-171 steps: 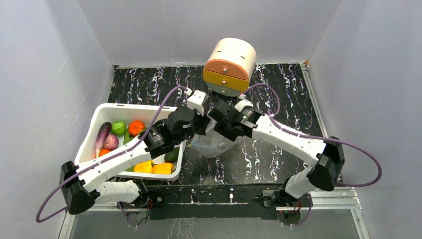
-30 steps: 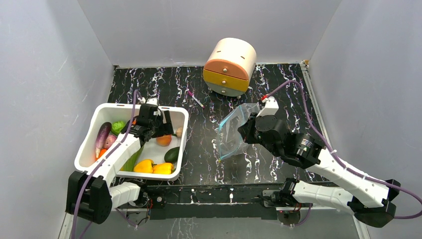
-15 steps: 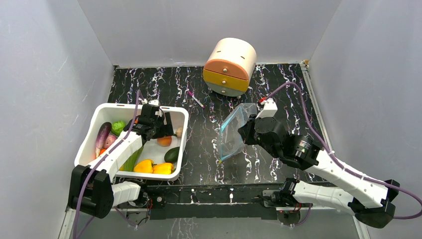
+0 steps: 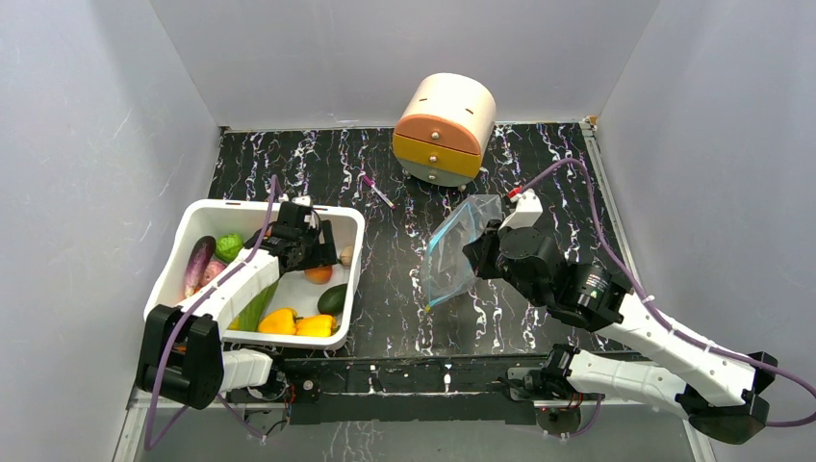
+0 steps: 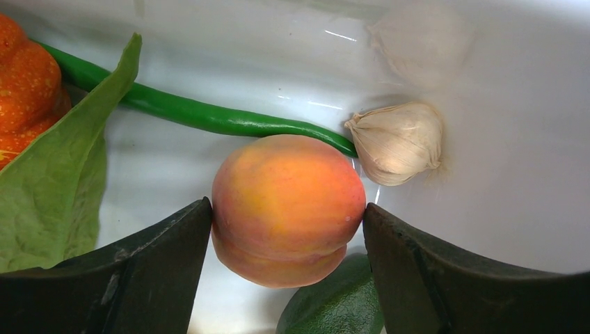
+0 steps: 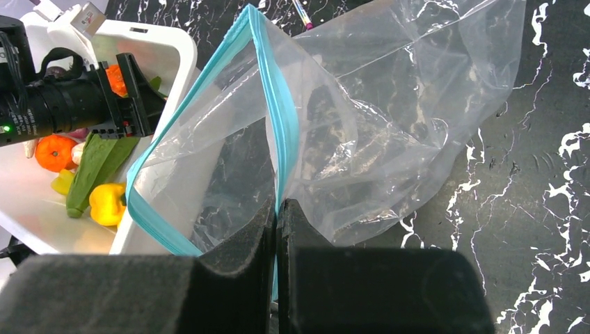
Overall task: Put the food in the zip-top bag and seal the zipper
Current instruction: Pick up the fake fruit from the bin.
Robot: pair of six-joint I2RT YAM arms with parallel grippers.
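Change since earlier: the two arms no longer meet over the bag beside the tub; the left arm is now down inside the white rectangular plastic tub (image 4: 245, 205), and the right arm holds the bag well to the tub's right.
Left end effector (image 5: 287, 209): fingers spread wide around the orange-pink round fruit (image 5: 285, 202), one fingertip against each side; the fruit sits low in the tub.
Right end effector (image 6: 277, 209): pinched together on the thin blue-green zipper strip (image 6: 282, 118).
Soft clear zip-top bag (image 4: 452, 250): lifted above the black marbled desk (image 4: 385, 250), between the tub and the right arm.
Left wrist view only: a pale garlic bulb (image 5: 396, 142) just beside the orange-pink round fruit, a long green chilli (image 5: 202, 115) behind it, a broad green leaf (image 5: 56, 174) at left.
Right wrist view only: the bag's mouth gapes, its rim curving towards the tub.
Top view only: purple eggplant (image 4: 199, 262) and yellow peppers (image 4: 295, 322) elsewhere in the tub; a round peach-and-yellow drawer box (image 4: 445, 127) at the desk's far edge.
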